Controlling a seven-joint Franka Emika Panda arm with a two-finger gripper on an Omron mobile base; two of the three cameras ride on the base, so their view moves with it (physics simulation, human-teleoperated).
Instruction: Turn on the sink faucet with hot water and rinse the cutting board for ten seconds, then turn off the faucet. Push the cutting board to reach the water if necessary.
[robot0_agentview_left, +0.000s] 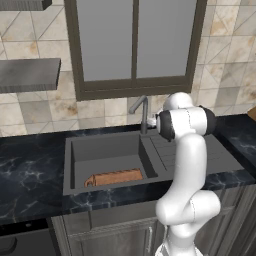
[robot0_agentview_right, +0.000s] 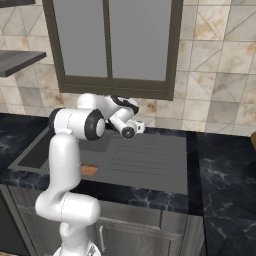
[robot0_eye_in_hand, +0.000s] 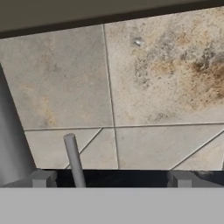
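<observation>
The hand (robot0_eye_in_hand: 109, 179) has its fingers spread wide, holding nothing, up by the tiled wall; the sink faucet (robot0_eye_in_hand: 13, 140) stands just to its left, the small lever (robot0_eye_in_hand: 73, 159) rising between the fingertips. Below and behind the hand, the sink (robot0_agentview_left: 100, 150) holds the cutting board (robot0_agentview_left: 115, 177), lying flat against the basin's near wall.

Domestic kitchen, rendered.
Sink (robot0_agentview_left: 107, 150) in marbled counter (robot0_agentview_left: 30, 175), tiled wall (robot0_agentview_left: 220, 55), window (robot0_agentview_left: 135, 42), cabinets (robot0_agentview_left: 115, 235) below.
</observation>
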